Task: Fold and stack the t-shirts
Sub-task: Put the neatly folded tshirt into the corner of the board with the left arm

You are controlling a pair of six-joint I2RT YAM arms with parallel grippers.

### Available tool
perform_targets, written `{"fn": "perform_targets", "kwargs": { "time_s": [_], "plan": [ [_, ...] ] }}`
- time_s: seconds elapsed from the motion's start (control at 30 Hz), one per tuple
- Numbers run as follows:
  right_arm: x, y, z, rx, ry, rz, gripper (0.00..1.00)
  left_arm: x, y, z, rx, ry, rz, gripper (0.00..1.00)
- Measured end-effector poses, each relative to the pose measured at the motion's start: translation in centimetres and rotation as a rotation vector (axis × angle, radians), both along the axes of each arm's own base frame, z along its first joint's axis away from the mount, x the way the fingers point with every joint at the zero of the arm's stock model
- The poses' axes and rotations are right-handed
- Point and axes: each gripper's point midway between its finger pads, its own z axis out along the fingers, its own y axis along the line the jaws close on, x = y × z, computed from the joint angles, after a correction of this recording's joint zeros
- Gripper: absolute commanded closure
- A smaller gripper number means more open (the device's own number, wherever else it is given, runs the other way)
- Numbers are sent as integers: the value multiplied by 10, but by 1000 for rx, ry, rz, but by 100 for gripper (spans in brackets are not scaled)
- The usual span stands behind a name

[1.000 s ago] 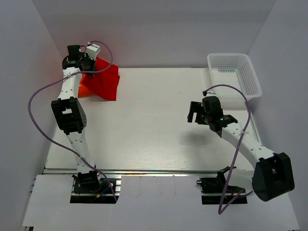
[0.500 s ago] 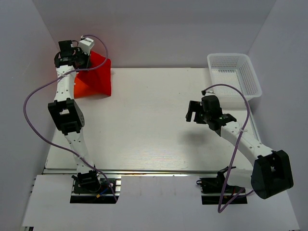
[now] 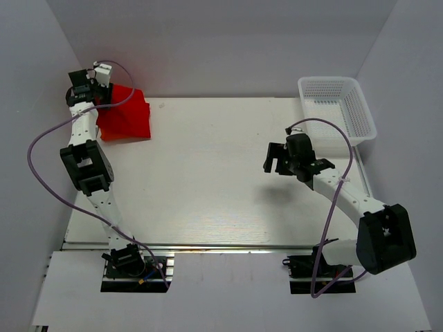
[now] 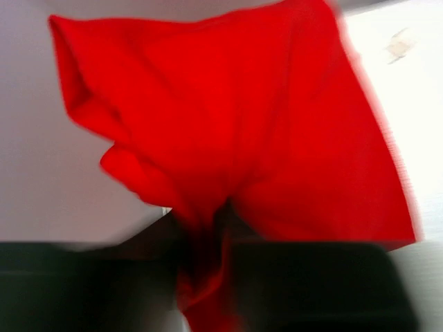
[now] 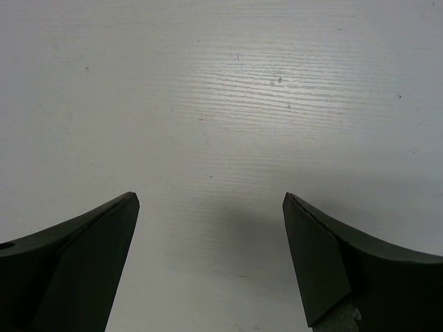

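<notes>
A bright red t-shirt (image 3: 126, 116) hangs bunched at the table's back left corner, its lower edge resting on the tabletop. My left gripper (image 3: 95, 98) is raised above the shirt's left side and opening to let go of a fold of it. The left wrist view is blurred. It shows the red t-shirt (image 4: 249, 124) spreading out from the dark jaws of my left gripper (image 4: 208, 238), with cloth between them. My right gripper (image 3: 275, 158) hovers over the right half of the table, open. In the right wrist view the right gripper (image 5: 211, 204) has only bare tabletop between its fingers.
A white mesh basket (image 3: 331, 80) stands at the back right corner of the white table (image 3: 208, 180). Grey walls close in the left, back and right sides. Purple cables loop from both arms.
My left arm has swung left, dragging the red t-shirt toward the left wall. The right arm has shifted slightly left, its gripper still open.
</notes>
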Motion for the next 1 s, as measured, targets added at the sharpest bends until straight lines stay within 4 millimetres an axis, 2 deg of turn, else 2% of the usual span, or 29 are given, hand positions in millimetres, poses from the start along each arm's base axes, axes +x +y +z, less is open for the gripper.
{"fn": "perform_targets", "kwargs": {
  "time_s": [0.03, 0.2, 0.27, 0.4, 0.5, 0.67, 0.73, 0.8, 0.83, 0.93, 1.0],
  "plan": [
    [1, 1, -1, 2, 5, 3, 10, -2, 7, -11, 6, 22, 38, 0],
    [5, 9, -3, 16, 29, 27, 10, 1, 33, -47, 25, 69, 201, 0],
    [4, 12, -3, 25, 32, 35, 10, 0, 38, -54, 24, 81, 241, 0],
    [3, 14, 0, 41, 30, 49, 10, 0, 34, -49, -3, 64, 265, 0],
    [1, 16, 10, 65, -7, 59, 10, -3, 14, -41, -78, 45, 233, 0],
    [-9, 13, 25, 97, -76, 67, 10, -4, -45, -9, -287, 8, 110, 0],
    [-14, 11, 29, 108, -104, 68, 10, -16, -75, 2, -354, 5, 82, 0],
    [-21, 8, 30, 119, -130, 68, 10, -37, -108, 3, -404, 15, 61, 0],
    [-25, 7, 29, 124, -139, 66, 10, -63, -146, 1, -427, 25, 15, 0],
    [-39, 1, 22, 130, -148, 62, 10, -135, -243, -3, -500, 42, -136, 0],
    [-45, -2, 17, 131, -144, 59, 10, -185, -298, -3, -553, 43, -259, 0]
  ]
}}
